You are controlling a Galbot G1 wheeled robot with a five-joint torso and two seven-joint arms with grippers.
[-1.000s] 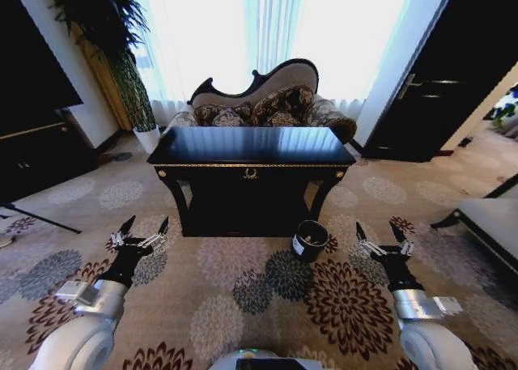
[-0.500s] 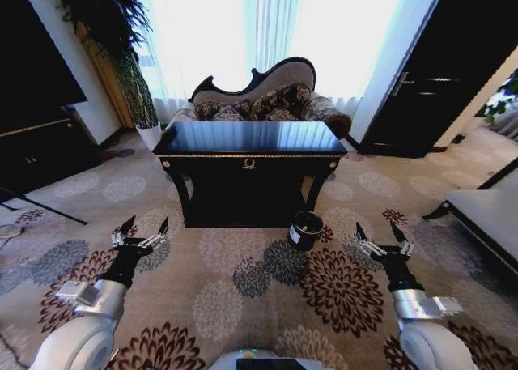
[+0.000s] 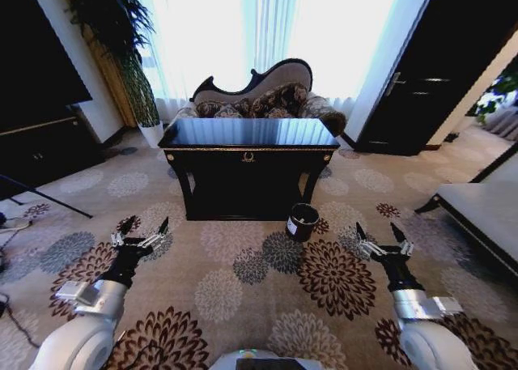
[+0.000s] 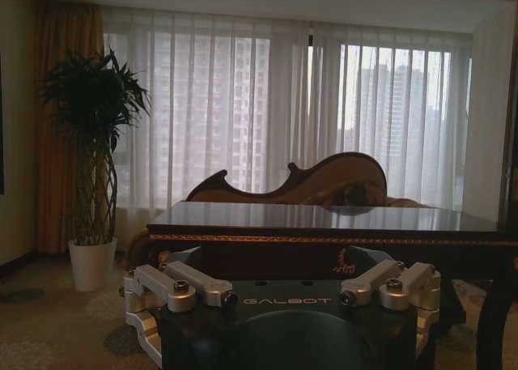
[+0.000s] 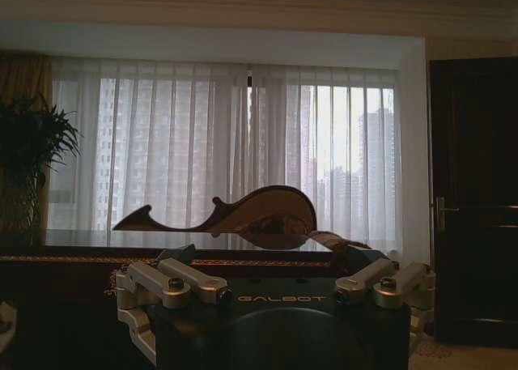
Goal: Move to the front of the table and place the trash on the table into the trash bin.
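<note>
The black table (image 3: 248,133) looks smaller and farther off than a second ago, suggesting the robot has backed away. Left gripper (image 3: 141,230) and right gripper (image 3: 380,236) hover splayed and empty; trash bin (image 3: 302,222) stands by the table's front-right leg. Trash perhaps indiscernible on top.

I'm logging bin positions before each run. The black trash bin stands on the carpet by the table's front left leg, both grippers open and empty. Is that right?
Not quite. The head view shows the trash bin on the carpet by the table's front right leg, not the left. The rest holds: the left gripper and right gripper are open and empty.
</note>
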